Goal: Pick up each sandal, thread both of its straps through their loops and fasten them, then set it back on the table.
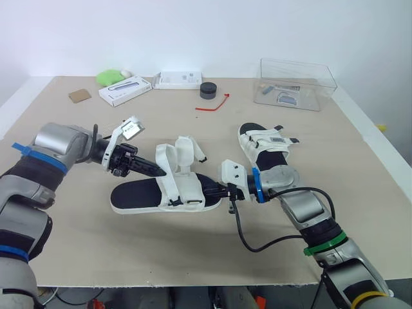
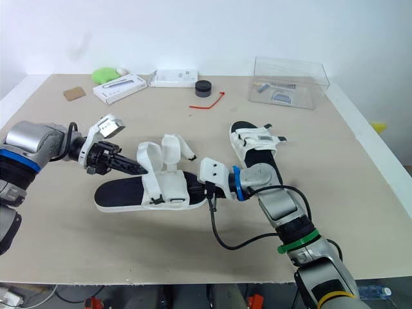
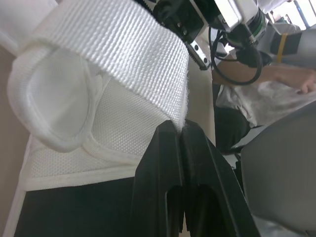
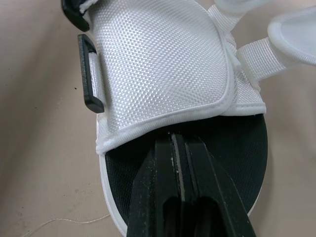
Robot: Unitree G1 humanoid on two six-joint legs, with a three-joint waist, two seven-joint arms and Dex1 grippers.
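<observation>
A white sandal [image 1: 138,196] with a black footbed lies flat mid-table, one strap standing up loose, the other arching across to its buckle. My left gripper [image 1: 156,171] reaches in from the left. In the left wrist view its fingers [image 3: 163,163] are shut on the edge of a white webbing strap [image 3: 113,54]. My right gripper [image 1: 217,191] is at the sandal's other end. Its fingers [image 4: 158,182] are shut over the footbed [image 4: 232,153], tips tucked against the hem of the white mesh flap [image 4: 158,64]. A second sandal [image 1: 265,143] lies to the right, beside my right forearm.
Along the far edge are a clear plastic box [image 1: 296,84], a black puck [image 1: 208,90], a red tie [image 1: 214,104], two white boxes [image 1: 125,90] [image 1: 177,80], a green object [image 1: 109,77] and a brown card [image 1: 80,96]. A black cable [image 1: 257,244] loops off my right wrist.
</observation>
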